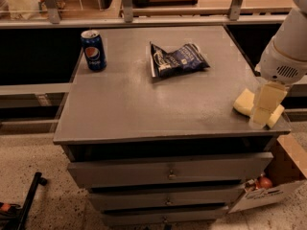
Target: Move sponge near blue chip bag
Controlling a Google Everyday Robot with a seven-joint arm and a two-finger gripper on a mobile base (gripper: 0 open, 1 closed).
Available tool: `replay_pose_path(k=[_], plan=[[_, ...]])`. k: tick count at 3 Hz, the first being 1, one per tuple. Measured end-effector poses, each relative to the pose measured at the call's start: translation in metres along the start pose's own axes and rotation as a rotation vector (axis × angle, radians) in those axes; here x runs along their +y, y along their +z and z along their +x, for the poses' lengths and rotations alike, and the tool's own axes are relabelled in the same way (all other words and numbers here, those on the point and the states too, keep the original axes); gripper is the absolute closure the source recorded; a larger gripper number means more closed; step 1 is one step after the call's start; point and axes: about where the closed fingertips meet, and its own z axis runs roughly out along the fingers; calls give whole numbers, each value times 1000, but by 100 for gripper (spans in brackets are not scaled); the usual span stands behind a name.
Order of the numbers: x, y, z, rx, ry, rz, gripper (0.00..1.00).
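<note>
The pale yellow sponge (245,101) lies near the front right corner of the grey cabinet top (144,99). My gripper (265,110) hangs from the white arm at the right, directly over the sponge and covering its middle. The blue chip bag (177,59) lies flat and crumpled at the back centre of the top, well apart from the sponge.
An upright blue Pepsi can (93,50) stands at the back left of the top. A cardboard box (268,186) with items sits on the floor at the lower right. A shelf rail (144,20) runs behind the cabinet. A black stand leg (29,200) is at the lower left.
</note>
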Motion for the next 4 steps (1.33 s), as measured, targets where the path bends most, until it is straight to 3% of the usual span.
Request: replay_pose_path(k=[2,4], plan=[[-28,55,23,27,104,-59,0],[-39,69,33,18,145,-91,41]])
